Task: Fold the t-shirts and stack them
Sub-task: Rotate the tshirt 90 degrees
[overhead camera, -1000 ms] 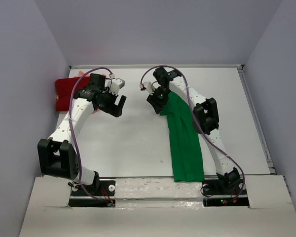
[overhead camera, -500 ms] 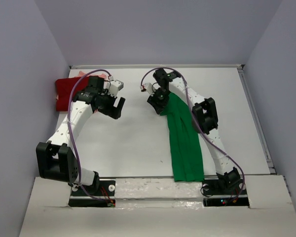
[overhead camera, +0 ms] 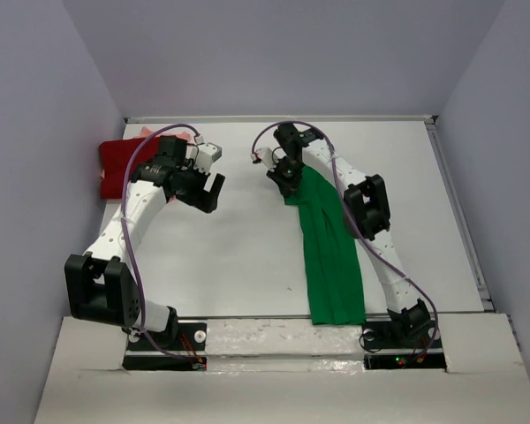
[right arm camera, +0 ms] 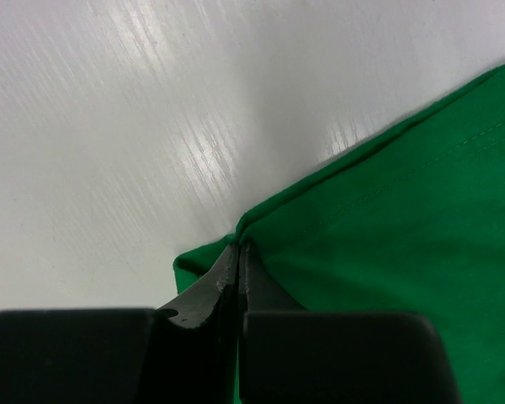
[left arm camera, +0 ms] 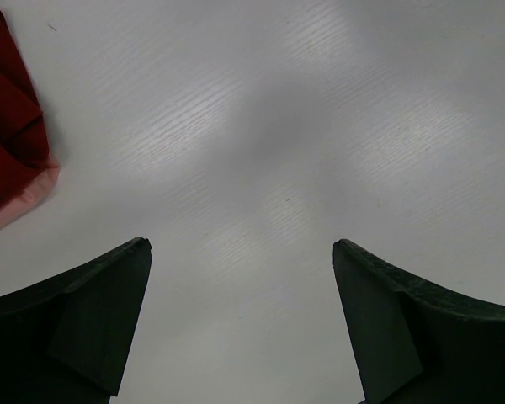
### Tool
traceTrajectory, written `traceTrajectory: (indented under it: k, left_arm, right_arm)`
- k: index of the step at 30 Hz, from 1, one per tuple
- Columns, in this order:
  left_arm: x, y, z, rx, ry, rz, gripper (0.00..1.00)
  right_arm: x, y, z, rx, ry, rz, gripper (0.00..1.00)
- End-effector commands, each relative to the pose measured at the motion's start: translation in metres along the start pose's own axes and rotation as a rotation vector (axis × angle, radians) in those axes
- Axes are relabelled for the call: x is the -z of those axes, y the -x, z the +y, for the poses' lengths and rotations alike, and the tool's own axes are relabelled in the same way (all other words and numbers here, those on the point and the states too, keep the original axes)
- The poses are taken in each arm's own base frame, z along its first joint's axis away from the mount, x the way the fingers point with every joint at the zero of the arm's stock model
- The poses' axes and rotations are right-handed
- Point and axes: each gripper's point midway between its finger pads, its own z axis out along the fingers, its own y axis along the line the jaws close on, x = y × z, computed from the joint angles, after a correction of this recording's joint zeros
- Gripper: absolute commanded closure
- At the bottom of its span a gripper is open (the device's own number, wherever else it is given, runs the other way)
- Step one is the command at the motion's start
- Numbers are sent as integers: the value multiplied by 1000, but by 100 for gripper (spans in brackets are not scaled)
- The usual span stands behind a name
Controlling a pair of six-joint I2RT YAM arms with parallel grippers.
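Broadly, the job looks about half done, judging from how the cloth lies.

From the top external camera, the dark red t-shirt (overhead camera: 117, 163) sits as a compact folded bundle beyond and to the outer side of the left gripper (overhead camera: 214, 190), with slivers of the pale pink t-shirt (overhead camera: 147, 132) showing at its far edge. Those two appear to be stacked together. The green t-shirt (overhead camera: 331, 256) is folded lengthwise into a long narrow strip that runs from the right gripper (overhead camera: 287, 181) back toward that arm's base. It has not been folded short or added to the pile. The left gripper hangs open and empty over the bare surface (overhead camera: 238, 256).

In the left wrist view, the left gripper (left arm camera: 242, 252) has its jaws spread wide with nothing between them. The dark red t-shirt (left arm camera: 8, 126) lies ahead and to its left, well clear of the fingers, and a thin pink edge (left arm camera: 29, 198) shows from beneath it.

In the right wrist view, the right gripper (right arm camera: 238, 252) is closed, pinching the folded far corner of the green t-shirt (right arm camera: 404, 219), which spreads away to its right. What probably remains is folding this strip and placing it on the stack.

No brand, label or writing can be read in any view.
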Motion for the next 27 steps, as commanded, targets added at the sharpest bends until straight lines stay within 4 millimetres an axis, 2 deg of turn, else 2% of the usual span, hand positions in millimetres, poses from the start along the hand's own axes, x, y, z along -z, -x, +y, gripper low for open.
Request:
traceTrajectory:
  k: [1, 5, 14, 21, 27]
  left_arm:
    - [7, 5, -1, 5, -6, -34, 1]
    - [7, 6, -2, 5, -7, -35, 1]
    - [11, 6, -3, 3, -9, -46, 1]
    - [15, 6, -6, 0, -11, -62, 1]
    - [17, 7, -6, 2, -19, -68, 1]
  right_arm:
    - [-8, -2, -5, 10, -18, 13, 100]
    - [1, 4, -10, 19, -53, -3, 100]
    - [61, 37, -29, 53, -226, -103, 100]
    - [106, 32, -54, 33, -349, -119, 100]
    - [130, 26, -62, 18, -400, -123, 100]
